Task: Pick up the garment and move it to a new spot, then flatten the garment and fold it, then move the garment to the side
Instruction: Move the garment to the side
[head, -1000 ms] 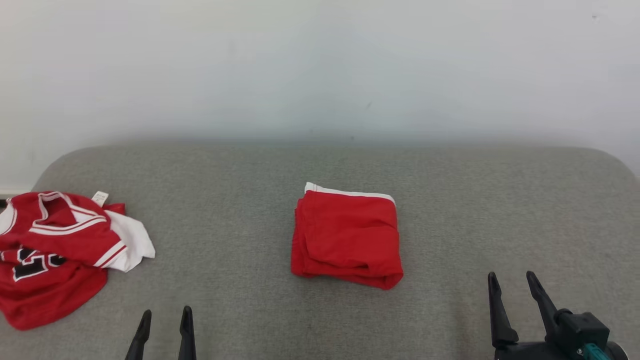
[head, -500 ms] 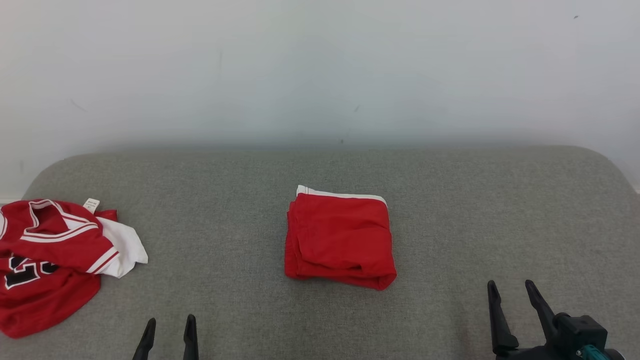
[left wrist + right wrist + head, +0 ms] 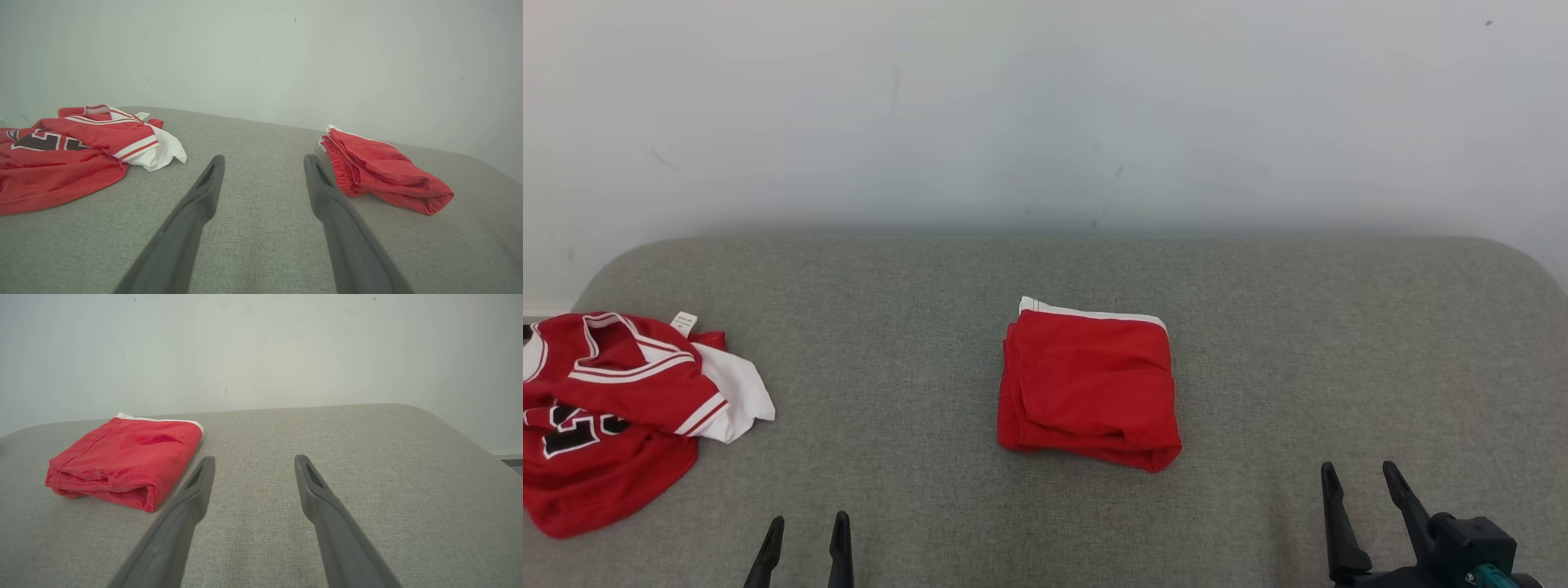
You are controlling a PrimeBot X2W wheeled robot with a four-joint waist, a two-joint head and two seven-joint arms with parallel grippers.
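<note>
folded shorts [image 3: 1089,384], cushion [image 3: 890,310] centre; crumpled jersey [image 3: 613,416], 9 o'clock; left gripper [image 3: 809,518], 7 o'clock; right gripper [image 3: 1358,466], 5 o'clock; both released, empty.

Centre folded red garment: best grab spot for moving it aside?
Near edge of the folded red garment, by its right corner, approached from the robot's side with the open right pincer. That edge is a thick closed fold, so the layers should lift together; its left side shows stacked edges.

Left jaws and right jaws both stand spread wide and empty, low at either side, pointing forward.
</note>
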